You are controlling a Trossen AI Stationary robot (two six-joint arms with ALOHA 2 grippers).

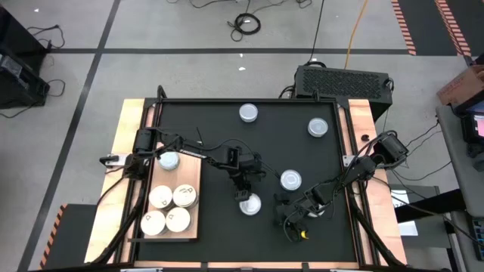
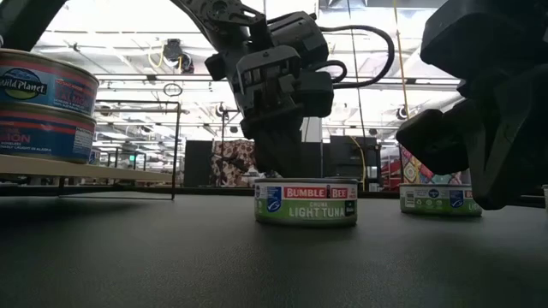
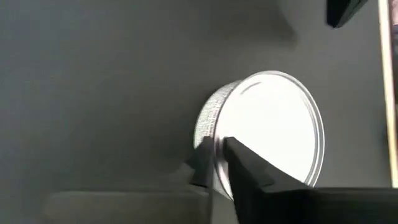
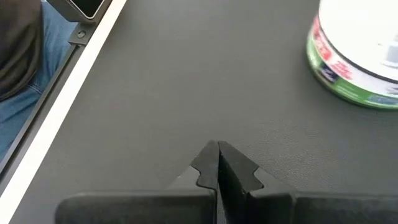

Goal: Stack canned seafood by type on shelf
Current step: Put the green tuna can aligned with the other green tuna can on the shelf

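A dark hand [image 2: 278,167] sits down on the green-labelled tuna tin [image 2: 306,202].

A black mat [image 1: 249,151] covers the wooden table [image 1: 133,121]; a black perforated box [image 1: 342,80] and cables [image 1: 246,24] sit on the grey floor.

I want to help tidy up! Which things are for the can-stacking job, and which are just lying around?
For the job: tuna can in the left tool's grip; four loose cans on the mat; cans on the shelf.
Just lying about: black box, floor cables, cardboard box. The right tool waits, shut.
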